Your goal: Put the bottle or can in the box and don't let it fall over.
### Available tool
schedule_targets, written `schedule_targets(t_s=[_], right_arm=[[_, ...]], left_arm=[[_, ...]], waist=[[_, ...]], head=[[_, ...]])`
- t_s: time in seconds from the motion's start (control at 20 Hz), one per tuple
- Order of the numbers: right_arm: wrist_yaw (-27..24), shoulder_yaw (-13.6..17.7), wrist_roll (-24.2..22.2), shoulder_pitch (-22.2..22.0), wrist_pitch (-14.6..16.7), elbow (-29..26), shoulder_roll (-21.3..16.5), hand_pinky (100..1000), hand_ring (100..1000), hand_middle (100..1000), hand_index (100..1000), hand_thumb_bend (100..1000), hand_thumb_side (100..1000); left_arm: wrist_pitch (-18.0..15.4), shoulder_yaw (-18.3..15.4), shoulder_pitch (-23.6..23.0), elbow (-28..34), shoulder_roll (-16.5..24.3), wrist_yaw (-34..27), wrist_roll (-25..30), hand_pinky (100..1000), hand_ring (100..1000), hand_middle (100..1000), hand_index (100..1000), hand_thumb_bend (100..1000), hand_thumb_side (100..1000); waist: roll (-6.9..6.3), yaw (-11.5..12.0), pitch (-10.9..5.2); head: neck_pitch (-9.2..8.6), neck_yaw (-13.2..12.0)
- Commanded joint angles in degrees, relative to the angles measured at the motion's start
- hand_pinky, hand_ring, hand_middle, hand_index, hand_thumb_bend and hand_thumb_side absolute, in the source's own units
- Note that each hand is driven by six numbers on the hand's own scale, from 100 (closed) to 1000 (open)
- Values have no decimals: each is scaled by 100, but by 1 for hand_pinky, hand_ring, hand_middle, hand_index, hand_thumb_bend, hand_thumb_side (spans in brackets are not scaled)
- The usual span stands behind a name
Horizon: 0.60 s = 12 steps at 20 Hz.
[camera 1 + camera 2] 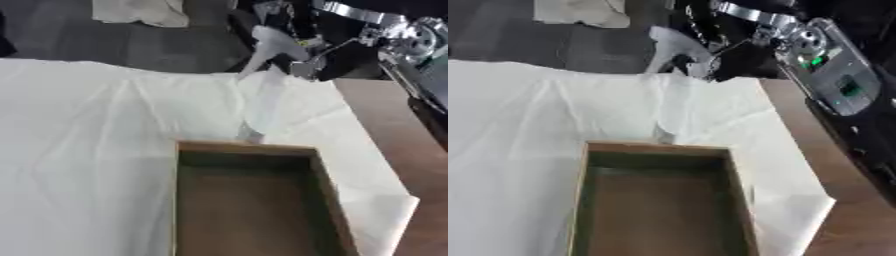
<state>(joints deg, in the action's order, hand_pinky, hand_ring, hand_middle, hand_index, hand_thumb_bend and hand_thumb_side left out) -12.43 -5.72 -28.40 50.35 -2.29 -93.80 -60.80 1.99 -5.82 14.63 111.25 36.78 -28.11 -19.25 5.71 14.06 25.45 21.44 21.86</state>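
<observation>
one unlabelled pale bottle (262,95) in right hand (302,62) above box (254,149)

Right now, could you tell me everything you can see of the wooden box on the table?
The box is an open-topped rectangular tray with thin, light brown wooden-looking walls and a darker brown floor. It stands level and upright on the white cloth, near the front, its near end cut off by the picture's edge. It looks empty, and no hand touches it.
</observation>
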Motion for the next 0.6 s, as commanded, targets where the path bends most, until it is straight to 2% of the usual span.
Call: schedule_targets(t_s=[0.05,0.4,0.6], right_arm=[[-12,90,57,60,4,-87,-226,633,543,521,694,162,100],[-102,126,163,38,-15,-111,-245,629,546,522,695,145,100],[-131,143,227,17,-9,-120,-254,617,532,508,682,100,100]], left_arm=[[-7,-56,39,58,78,5,0,808,846,817,805,269,1000],[-1,-52,39,45,79,8,13,809,846,817,805,268,1000],[2,-44,48,45,75,9,23,809,846,818,806,268,1000]], waist=[[-28,-9,-114],[-28,-26,-117],[-30,-23,-111]], head=[[-51,17],[-44,18],[-64,25]])
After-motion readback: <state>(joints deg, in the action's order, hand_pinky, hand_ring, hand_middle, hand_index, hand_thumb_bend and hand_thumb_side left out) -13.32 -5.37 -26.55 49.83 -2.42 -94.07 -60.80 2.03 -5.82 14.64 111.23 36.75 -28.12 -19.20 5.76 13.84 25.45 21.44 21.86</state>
